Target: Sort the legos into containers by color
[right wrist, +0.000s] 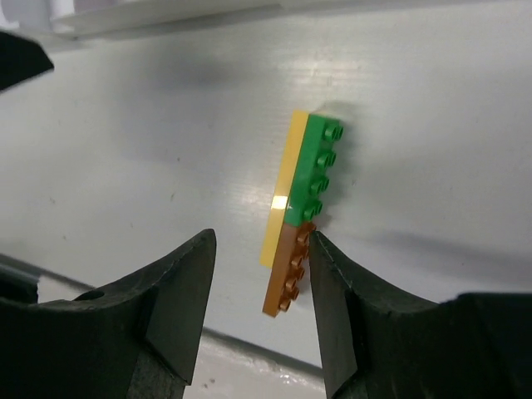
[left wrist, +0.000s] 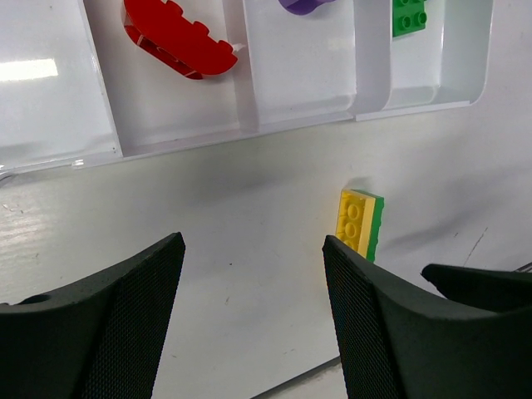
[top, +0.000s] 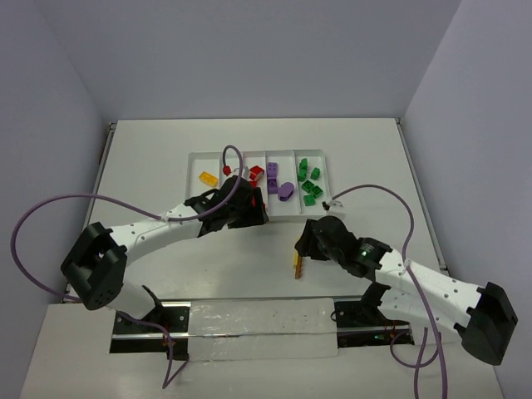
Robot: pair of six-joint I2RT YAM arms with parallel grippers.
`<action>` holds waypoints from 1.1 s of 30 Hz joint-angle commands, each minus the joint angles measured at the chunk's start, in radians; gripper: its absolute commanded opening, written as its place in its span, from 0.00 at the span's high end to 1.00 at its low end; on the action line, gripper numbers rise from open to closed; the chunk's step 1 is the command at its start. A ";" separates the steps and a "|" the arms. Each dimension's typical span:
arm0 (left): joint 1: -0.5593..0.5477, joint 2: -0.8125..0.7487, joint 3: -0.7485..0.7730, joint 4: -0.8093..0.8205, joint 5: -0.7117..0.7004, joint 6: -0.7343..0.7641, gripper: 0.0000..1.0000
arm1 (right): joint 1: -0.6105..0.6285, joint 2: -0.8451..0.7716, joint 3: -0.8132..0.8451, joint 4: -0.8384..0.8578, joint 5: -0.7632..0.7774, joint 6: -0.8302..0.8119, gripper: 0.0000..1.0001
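Top, left wrist and right wrist views, read left to right. A purple cable loops off the left arm. The left gripper hangs with its fingers spread and nothing between them, just short of the white divided tray; from above, its dark wrist hides part of the tray's near rim. The compartments hold, in order, a yellow brick, red bricks, purple bricks and green bricks. A yellow, green and orange-brown stack lies on the table, apart from the tray. The right gripper is still above it, parted: both fingers clear. The tabletop is white and the walls are pale grey.
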 commanded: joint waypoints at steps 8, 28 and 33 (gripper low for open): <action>-0.004 0.025 0.043 0.034 0.019 -0.002 0.25 | 0.191 0.083 -0.056 0.012 -0.019 0.145 0.44; -0.006 0.048 0.072 0.037 0.044 0.009 0.24 | 0.274 0.149 -0.011 -0.106 0.132 0.224 1.00; -0.002 0.051 0.061 0.013 0.029 0.007 0.17 | 0.279 0.106 -0.010 -0.132 0.137 0.213 1.00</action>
